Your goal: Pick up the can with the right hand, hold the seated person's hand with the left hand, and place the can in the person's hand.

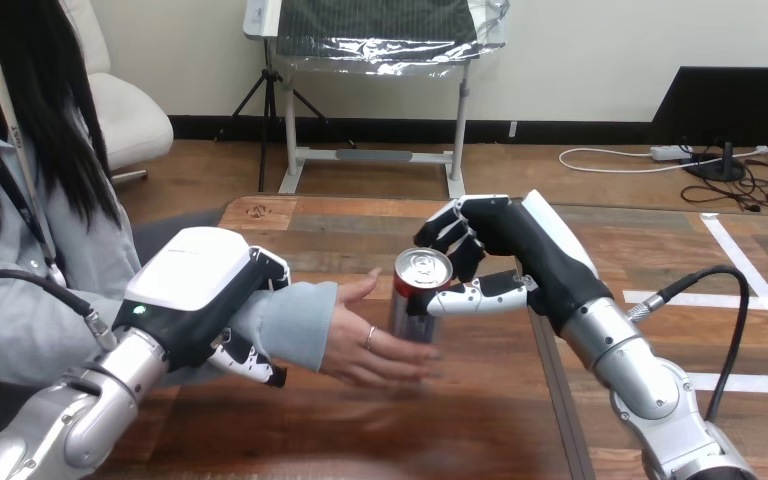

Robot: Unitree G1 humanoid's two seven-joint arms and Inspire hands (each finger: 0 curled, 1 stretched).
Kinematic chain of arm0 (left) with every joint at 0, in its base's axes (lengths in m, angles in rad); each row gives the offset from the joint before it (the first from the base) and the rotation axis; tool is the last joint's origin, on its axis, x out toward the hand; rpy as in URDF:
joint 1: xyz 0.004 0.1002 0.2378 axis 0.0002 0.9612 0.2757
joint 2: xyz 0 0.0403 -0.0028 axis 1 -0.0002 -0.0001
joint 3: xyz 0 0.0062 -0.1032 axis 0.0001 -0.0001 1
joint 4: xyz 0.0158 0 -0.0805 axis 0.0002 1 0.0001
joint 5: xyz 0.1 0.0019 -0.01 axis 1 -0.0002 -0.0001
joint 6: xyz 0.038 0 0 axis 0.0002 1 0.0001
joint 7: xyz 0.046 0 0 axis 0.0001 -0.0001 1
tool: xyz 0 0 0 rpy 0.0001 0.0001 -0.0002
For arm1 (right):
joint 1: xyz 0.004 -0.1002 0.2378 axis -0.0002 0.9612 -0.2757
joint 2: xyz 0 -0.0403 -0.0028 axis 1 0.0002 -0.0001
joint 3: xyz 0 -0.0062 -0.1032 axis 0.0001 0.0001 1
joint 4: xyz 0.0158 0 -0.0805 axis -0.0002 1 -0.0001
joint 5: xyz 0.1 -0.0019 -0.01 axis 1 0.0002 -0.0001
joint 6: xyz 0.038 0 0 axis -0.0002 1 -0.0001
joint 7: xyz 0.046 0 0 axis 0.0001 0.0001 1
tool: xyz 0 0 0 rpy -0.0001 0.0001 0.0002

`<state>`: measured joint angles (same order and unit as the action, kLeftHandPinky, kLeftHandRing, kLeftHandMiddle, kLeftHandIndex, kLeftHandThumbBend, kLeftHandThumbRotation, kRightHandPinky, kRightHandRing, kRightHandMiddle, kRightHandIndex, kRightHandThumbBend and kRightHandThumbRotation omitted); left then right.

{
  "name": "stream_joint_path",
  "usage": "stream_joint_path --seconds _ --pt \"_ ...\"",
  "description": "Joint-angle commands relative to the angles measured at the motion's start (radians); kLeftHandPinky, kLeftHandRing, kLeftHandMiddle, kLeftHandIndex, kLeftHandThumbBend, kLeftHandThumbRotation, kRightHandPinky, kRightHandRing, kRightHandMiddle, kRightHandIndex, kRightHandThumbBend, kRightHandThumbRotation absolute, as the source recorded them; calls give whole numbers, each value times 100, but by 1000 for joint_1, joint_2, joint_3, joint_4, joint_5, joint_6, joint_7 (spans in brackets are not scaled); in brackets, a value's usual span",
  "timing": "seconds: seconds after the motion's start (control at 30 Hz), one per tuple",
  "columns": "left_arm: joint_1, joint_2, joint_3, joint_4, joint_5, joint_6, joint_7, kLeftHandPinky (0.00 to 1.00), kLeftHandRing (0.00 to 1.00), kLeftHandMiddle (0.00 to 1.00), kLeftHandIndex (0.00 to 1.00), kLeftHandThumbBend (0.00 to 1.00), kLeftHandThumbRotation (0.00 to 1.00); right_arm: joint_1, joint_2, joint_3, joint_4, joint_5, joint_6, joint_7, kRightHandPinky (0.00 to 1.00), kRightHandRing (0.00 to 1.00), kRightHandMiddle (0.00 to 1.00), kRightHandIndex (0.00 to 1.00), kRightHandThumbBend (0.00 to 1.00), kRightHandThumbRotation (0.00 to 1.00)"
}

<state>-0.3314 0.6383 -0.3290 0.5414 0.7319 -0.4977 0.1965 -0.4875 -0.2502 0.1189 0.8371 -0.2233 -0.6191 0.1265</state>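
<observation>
1 can (418, 295) stands upright in the right hand (520, 255), fingers (450, 235) clamped on it, directly beside the person's hand (365, 345), palm sideways mid-counter (480, 420). Left hand (200, 295) fingers (250, 365) curl round the person's wrist (295, 325). Holding it steady should let the person take it.

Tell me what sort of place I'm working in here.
Likely an indoor tabletop handover station: a wooden table, the person's hand held out over it, and the right robot hand gripping a can by that hand, while the left robot hand clasps the person's wrist.
</observation>
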Motion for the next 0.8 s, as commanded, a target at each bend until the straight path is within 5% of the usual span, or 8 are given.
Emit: stream_joint_path --seconds 0.0,0.77 --pt "-109 -23 22 -27 -16 -19 16 31 33 38 40 93 0 -19 10 -14 -110 28 16 3 36 40 47 51 76 0" --pt "-124 -41 16 -13 -4 -29 25 31 32 37 40 92 0 65 25 -4 -289 23 70 40 35 39 46 50 77 0"
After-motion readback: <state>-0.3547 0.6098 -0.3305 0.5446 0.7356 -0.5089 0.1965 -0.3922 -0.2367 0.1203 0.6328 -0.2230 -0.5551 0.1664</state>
